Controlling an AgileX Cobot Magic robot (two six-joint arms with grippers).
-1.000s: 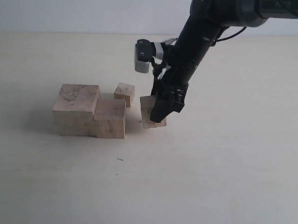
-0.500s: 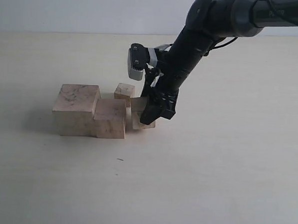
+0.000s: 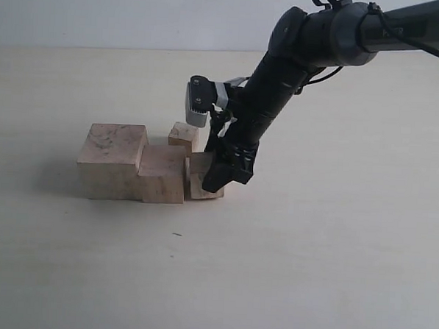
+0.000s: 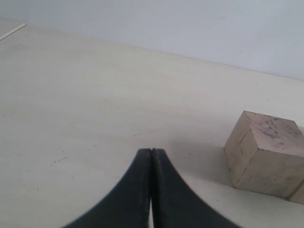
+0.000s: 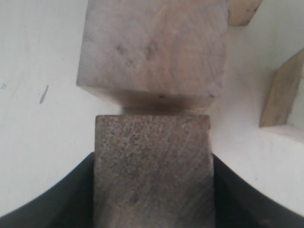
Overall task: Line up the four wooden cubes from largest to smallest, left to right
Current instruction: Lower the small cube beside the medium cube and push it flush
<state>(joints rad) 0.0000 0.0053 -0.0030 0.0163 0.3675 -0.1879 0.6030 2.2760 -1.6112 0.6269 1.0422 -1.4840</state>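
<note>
Change: a second ago the right end effector (image 3: 223, 178) had the third cube (image 3: 197, 174) well apart from the row. It has since carried it left, and the third cube now sits up against the right face of the second cube (image 3: 161, 172). The big cube (image 3: 111, 159) and second cube haven't moved and are touching each other.

Meaning for the task: three of the four look to be in size order, left to right. The small cube (image 3: 183, 135) is still behind the row, near the joint between the second and third cubes. It has to go to the right end, so my guess is release here, then fetch that one.

Right end effector: jaws part open, as wide as the third cube, clamped on its two sides. In the wrist view the third cube (image 5: 152, 171) fills the gap, with the second cube (image 5: 152, 47) straight ahead. There's a thin shadow line between them, so contact is likely but not certain. I can't tell if the third cube is fully down on the bench (image 3: 309, 272); it looks slightly tilted.

Left end effector (image 4: 151, 156): fingers pressed fully together, holding nothing, hovering over bare bench with the big cube (image 4: 266, 152) off to one side.
</note>
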